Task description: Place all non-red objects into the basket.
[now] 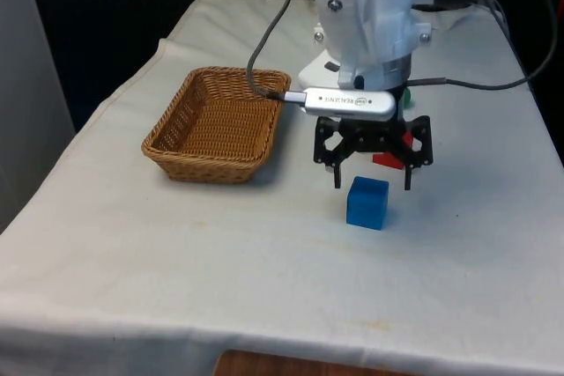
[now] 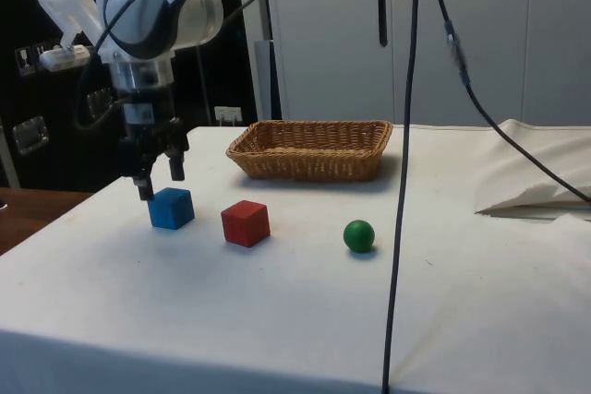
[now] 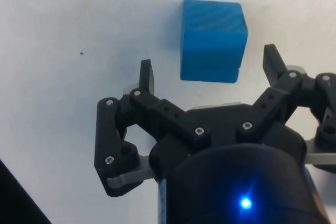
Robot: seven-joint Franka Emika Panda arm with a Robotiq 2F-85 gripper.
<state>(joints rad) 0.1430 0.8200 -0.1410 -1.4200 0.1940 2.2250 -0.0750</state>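
Fingers (image 3: 147, 77) spread wide and empty, hovering just above and slightly behind the blue cube (image 1: 367, 202), gripper (image 2: 157, 173) not yet around it

Blue cube resting on the white surface (image 1: 176, 253), well apart from the wicker basket (image 1: 220, 125); red cube (image 2: 246, 223) just beside the blue cube, green ball (image 2: 359, 235) further along past the red one, both away from the basket

Risks, judged from this pose: gripper centre nearly in line with the blue cube side to side, so a straight descent likely to pass one finger down each side of it; cube sitting skewed to the fingers, so a close could twist it out instead of clamping flat faces; red cube close by, easily bumped by a wide finger; green ball prone to roll if knocked

Readable writing: "REALSENSE" seemingly printed on the silver bar above the fingers, too small to confirm
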